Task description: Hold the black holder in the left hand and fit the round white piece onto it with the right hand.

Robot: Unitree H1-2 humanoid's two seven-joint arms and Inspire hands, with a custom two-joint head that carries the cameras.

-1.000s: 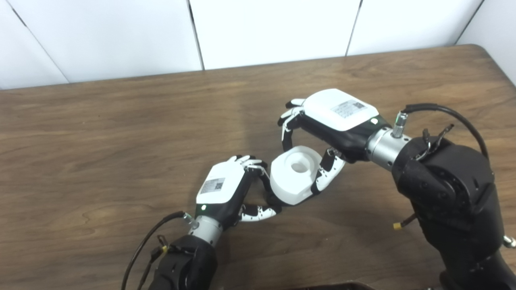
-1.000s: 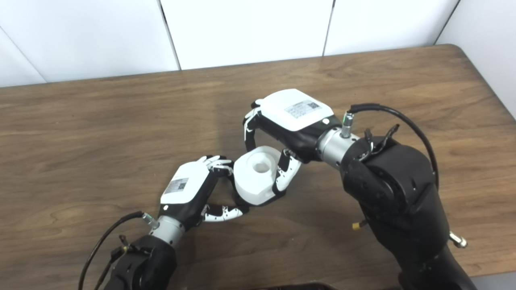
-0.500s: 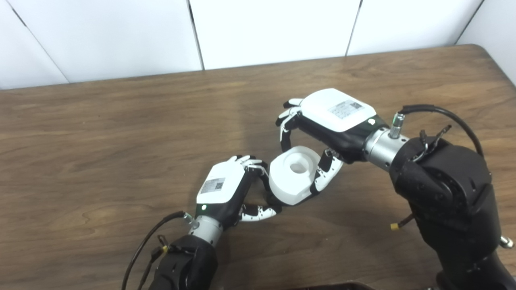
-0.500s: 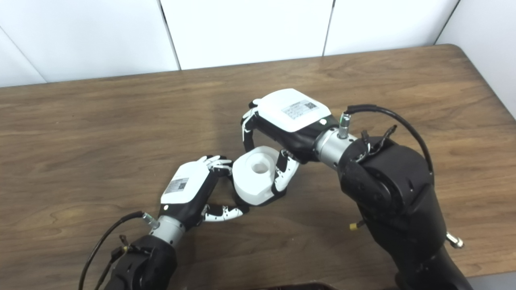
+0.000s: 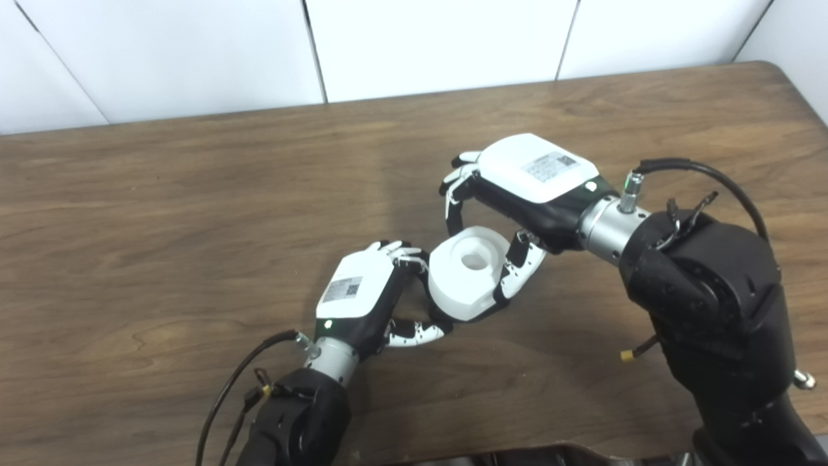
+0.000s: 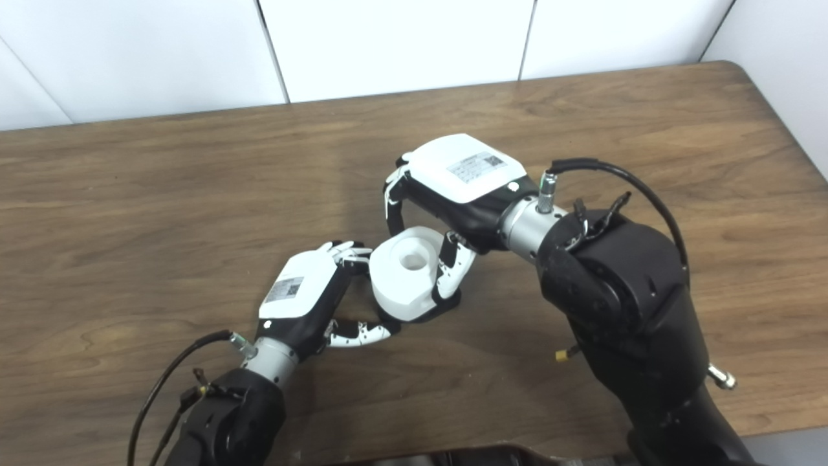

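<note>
1. White plastic is sitting at the centre of the work: the round white piece (image 5: 467, 273), a thick ring with a hole in its top face, is being held well above the wooden table (image 5: 162, 213), between the two hands.

2. Grasping it from above and behind, the right hand (image 5: 517, 194) is wrapping the piece, with fingers (image 5: 453, 207) curling over the far rim and the thumb pressing on the near right side. That wrap is probably leaving the hole clear and giving the hand control of the piece's tilt while it is lowered.

3. Coming in from the near left, the left hand (image 6: 309, 299) is closing its fingers against the left wall of the piece and reaching its thumb under the lower edge. Whether it is clenching something is hard to tell, since the piece is covering the space between its fingers.

4. Showing only as a dark sliver under the lower right edge of the piece, the black holder (image 6: 446, 304) is mostly hidden, so the piece appears to be sitting over it already.

5. Holding low and close to the body, the left hand is likely bracing the holder so it does not slide while the right hand is pressing down.

6. Seating looks near done, but I cannot confirm it.
</note>
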